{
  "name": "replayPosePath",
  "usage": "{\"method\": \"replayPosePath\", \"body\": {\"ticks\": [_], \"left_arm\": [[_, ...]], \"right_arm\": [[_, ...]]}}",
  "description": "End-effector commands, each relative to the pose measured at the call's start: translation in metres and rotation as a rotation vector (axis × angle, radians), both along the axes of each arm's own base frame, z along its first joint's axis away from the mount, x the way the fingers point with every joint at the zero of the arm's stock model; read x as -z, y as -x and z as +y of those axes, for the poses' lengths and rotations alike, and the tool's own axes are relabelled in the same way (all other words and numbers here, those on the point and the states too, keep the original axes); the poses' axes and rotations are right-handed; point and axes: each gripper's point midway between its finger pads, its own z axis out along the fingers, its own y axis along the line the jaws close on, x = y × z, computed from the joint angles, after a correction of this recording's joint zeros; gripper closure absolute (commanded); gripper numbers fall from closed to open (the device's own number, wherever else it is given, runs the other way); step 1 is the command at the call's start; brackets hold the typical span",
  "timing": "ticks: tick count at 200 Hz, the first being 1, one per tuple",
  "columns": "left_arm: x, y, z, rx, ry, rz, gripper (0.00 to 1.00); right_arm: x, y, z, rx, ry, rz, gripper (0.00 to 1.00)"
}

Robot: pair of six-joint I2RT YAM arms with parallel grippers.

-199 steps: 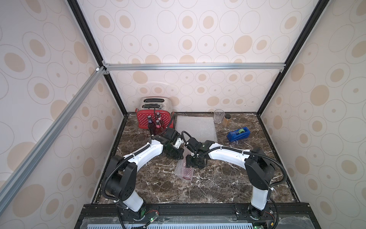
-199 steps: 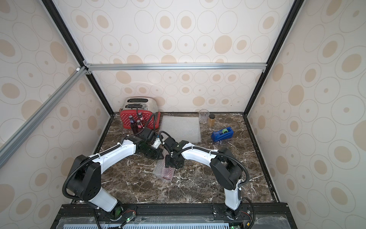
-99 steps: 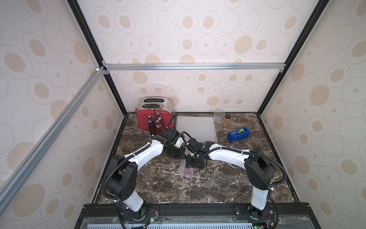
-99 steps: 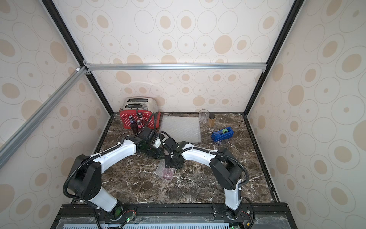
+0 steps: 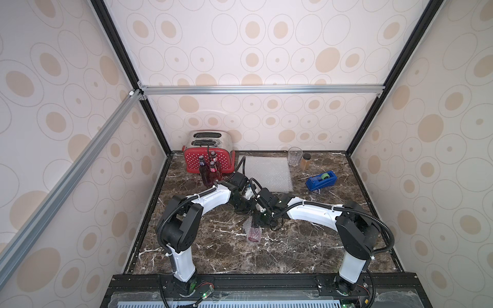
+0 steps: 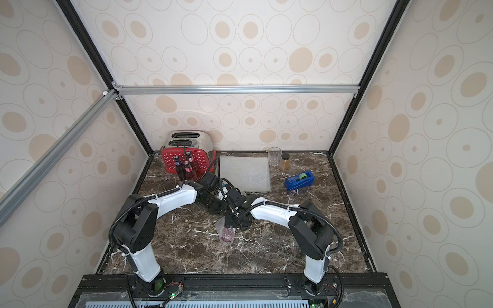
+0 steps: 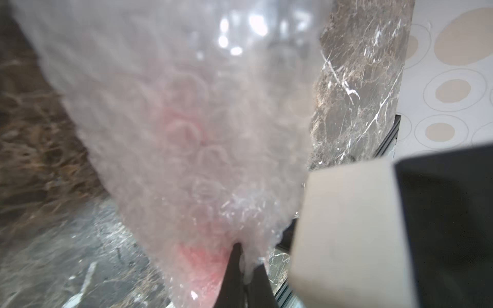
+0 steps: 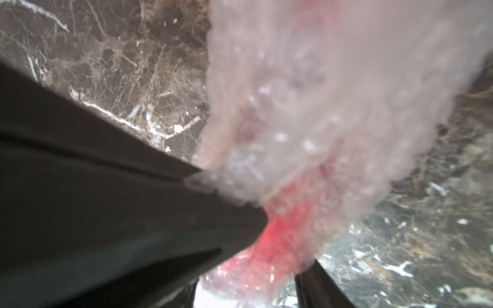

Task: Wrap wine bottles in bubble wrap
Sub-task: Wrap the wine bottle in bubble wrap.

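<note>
At the counter [image 5: 213,253], in a top view, one wrapped bottle [image 5: 253,232] is shown, long axis front-to-back, neck rearward; three bottles [image 5: 210,172] are left bare. By the left wrist view, the left hand [image 7: 246,257] is shown pinched shut on bubble wrap [image 7: 186,120]; by the right wrist view, the right hand [image 8: 250,285] is shown part open about that bottle.

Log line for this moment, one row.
left gripper: shut on bubble wrap edge | right gripper: part open around wrapped wine bottle | unwrapped bottles: three, by toaster | spare sheet: flat, rear
</note>
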Motion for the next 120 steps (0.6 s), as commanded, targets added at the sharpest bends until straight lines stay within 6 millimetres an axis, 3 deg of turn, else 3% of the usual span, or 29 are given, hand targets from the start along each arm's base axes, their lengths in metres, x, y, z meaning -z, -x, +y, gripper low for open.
{"method": "replayPosePath", "body": {"ticks": [1,27,80,120], "left_arm": [[0.025,0.005,-0.006,0.016,-0.057,0.031,0.89],[0.038,0.005,0.001,0.008,-0.113,0.039,0.8],[0.044,0.005,0.005,0.008,-0.145,0.043,0.78],[0.043,0.006,0.006,0.014,-0.147,0.037,0.74]], "right_arm": [[-0.005,0.011,0.006,-0.06,-0.037,-0.002,0.43],[-0.016,0.013,0.004,-0.071,-0.061,-0.022,0.41],[-0.043,0.021,-0.02,-0.046,-0.089,-0.051,0.4],[-0.072,0.018,-0.039,0.044,-0.209,-0.082,0.42]]}}
